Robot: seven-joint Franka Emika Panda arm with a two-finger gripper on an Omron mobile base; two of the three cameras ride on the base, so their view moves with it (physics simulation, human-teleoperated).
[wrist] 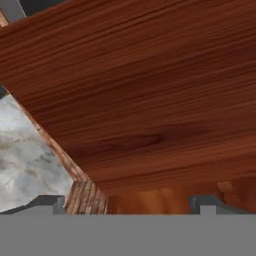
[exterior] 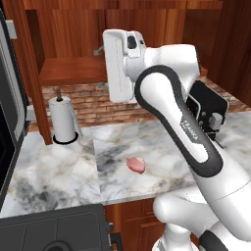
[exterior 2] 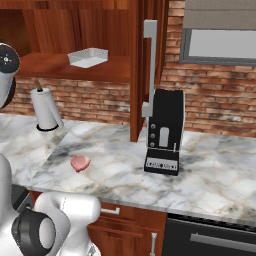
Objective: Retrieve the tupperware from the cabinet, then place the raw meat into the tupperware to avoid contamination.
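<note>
The tupperware [exterior 2: 88,56], a small whitish box, rests on the open shelf of the cabinet [exterior 2: 75,67]. The cabinet door [exterior 2: 136,75] stands swung open, edge-on, with its silver bar handle [exterior 2: 150,65] facing out. The raw meat [exterior: 136,164] [exterior 2: 80,162], a flat pink slab, lies on the marble counter [exterior: 59,166] below. My hand [exterior: 119,63] is raised at shelf height in front of the cabinet. In the hand view my gripper [wrist: 127,205] is open, nothing between its fingertips [wrist: 46,202], and reddish wood [wrist: 150,90] looms close ahead.
A paper-towel roll [exterior: 63,120] [exterior 2: 46,110] stands on the counter left of the meat. A black coffee machine [exterior 2: 164,132] sits right of the open door. A brick wall [exterior 2: 100,105] backs the counter; a window [exterior 2: 220,47] is at the upper right.
</note>
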